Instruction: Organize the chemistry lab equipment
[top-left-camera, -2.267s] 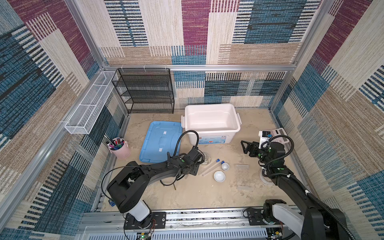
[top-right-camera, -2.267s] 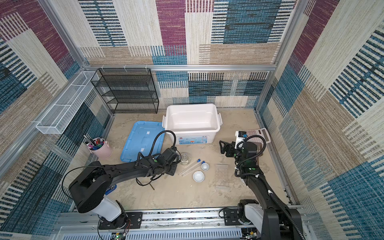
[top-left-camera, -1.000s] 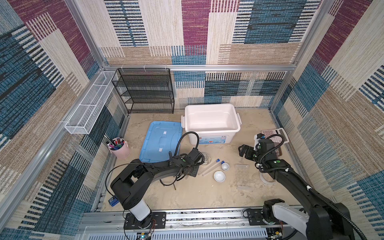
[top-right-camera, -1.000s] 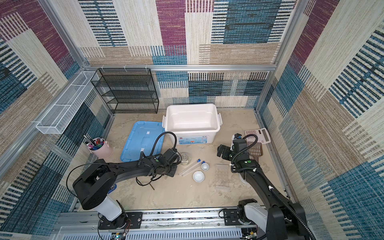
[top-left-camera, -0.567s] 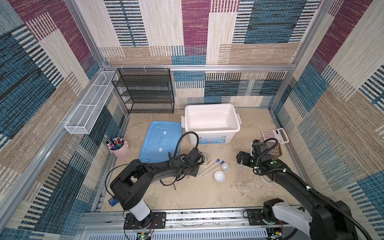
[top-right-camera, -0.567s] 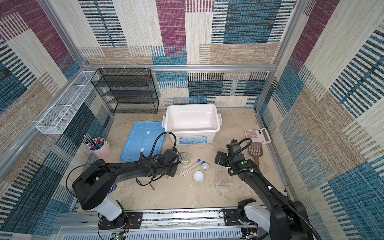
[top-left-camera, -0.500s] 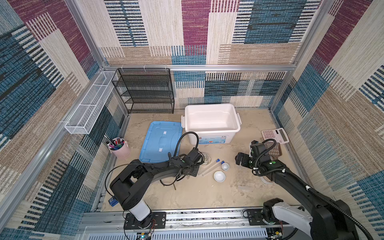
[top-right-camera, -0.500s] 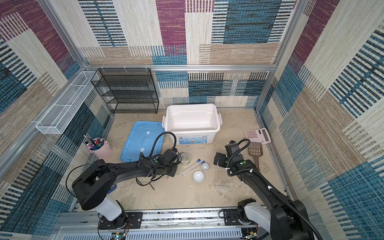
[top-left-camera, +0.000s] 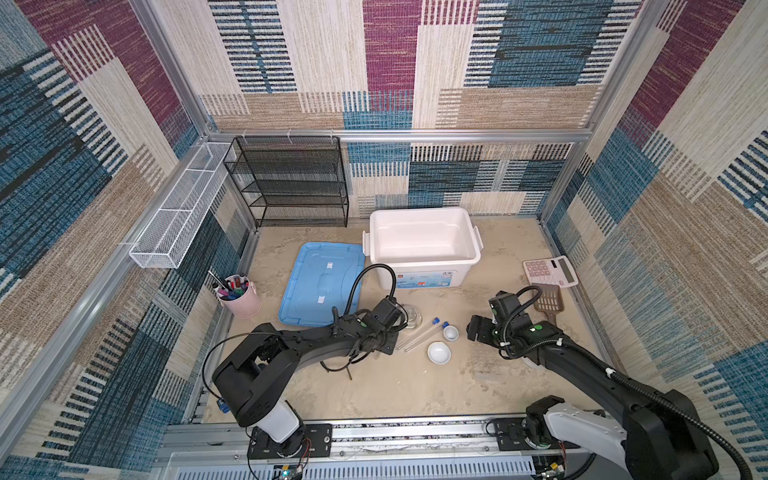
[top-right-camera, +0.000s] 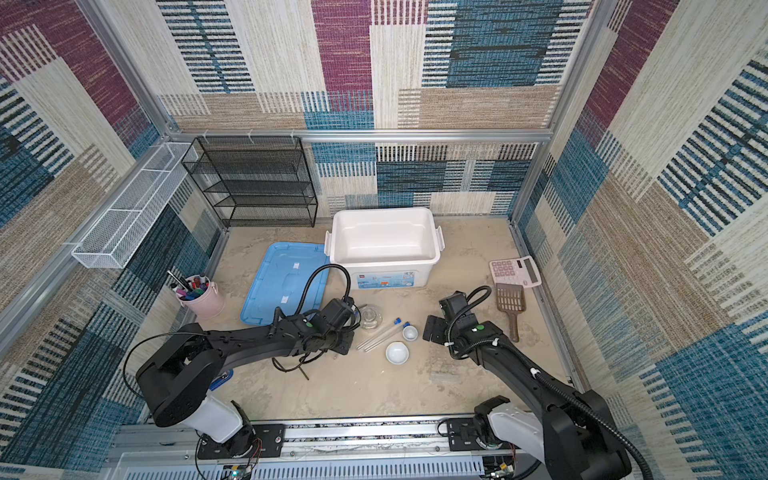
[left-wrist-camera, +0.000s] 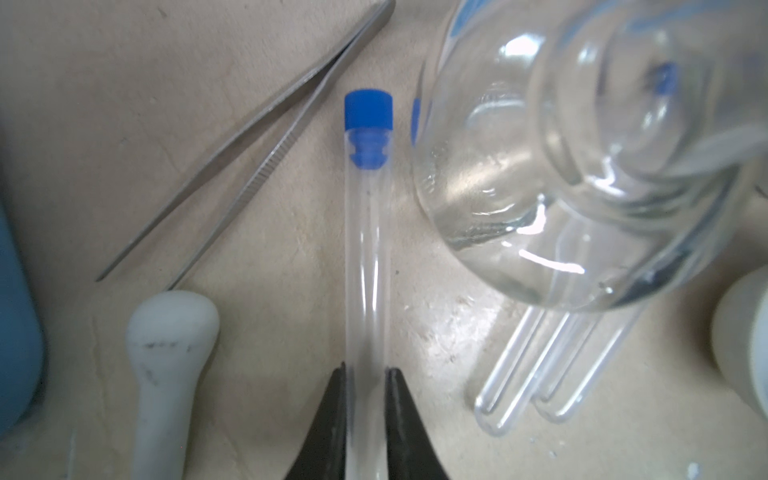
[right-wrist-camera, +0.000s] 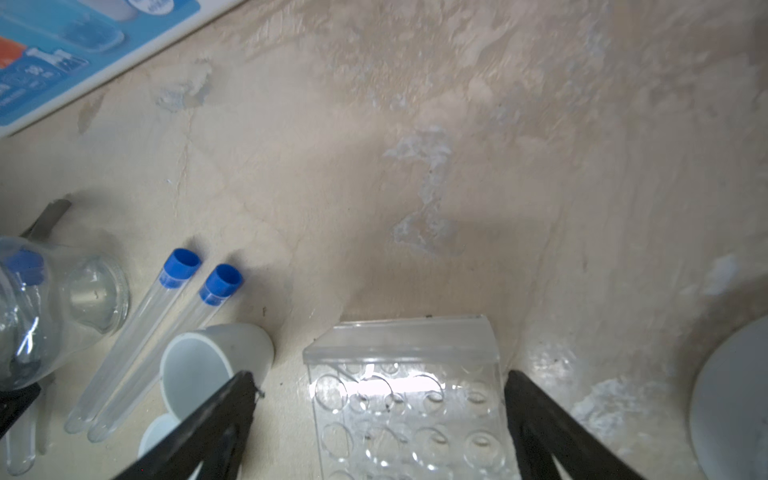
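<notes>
Top views: left gripper (top-left-camera: 384, 347) lay low on the sandy tabletop (top-left-camera: 395, 395) beside the small clear glass flask (top-left-camera: 411, 318); two clear blue-capped test tubes (top-right-camera: 380, 332) lay side by side between the flask and two small white dishes (top-right-camera: 397, 352); the right gripper (top-right-camera: 432, 330) hovered just beside the dishes; the white storage bin (top-left-camera: 424, 220) stood behind, well apart from the pink cup of pens (top-left-camera: 239, 297).
Left wrist view: black fingers (left-wrist-camera: 332, 424) were closed on the lower end of a third blue-capped tube (left-wrist-camera: 368, 249), which lay flat between the thin metal tweezers (left-wrist-camera: 249, 145) and the flask (left-wrist-camera: 582, 166); the white pestle (left-wrist-camera: 170, 353) lay near.
Right wrist view: fingers (right-wrist-camera: 216, 419) stood wide apart, holding nothing, straddling the clear plastic rack (right-wrist-camera: 407, 399) lying flat on the table.
Step in hand: apparently gripping the single tube while the other arm lines up on the rack.
Next move: likely lifting the tube clear without knocking the flask; the rack probably needs a squeeze across its sides.
</notes>
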